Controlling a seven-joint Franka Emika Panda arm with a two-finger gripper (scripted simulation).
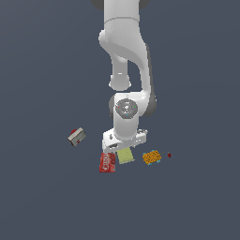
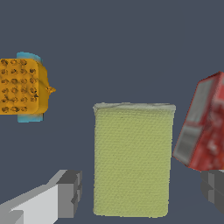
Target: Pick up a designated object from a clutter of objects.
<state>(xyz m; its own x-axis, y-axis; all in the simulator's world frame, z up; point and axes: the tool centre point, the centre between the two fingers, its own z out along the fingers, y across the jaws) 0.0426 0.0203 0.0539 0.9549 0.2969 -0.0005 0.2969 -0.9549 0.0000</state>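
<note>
The pale yellow-green pad (image 1: 125, 156) lies flat on the dark floor between the red packet (image 1: 107, 162) and the orange speckled block (image 1: 151, 157). My gripper (image 1: 123, 149) hangs low, right over the pad's far end, and partly hides it in the exterior view. In the wrist view the pad (image 2: 131, 159) fills the middle, and the gripper (image 2: 140, 190) is open, with one grey fingertip (image 2: 68, 192) on each side of it and a gap between each and the pad. Nothing is held.
The red packet (image 2: 205, 127) lies close beside one fingertip. The orange block with its blue edge (image 2: 22, 86) lies farther off on the other side. A grey-white box with red marks (image 1: 76, 136) sits apart at the exterior view's left. A tiny red bit (image 1: 169, 154) lies beyond the orange block.
</note>
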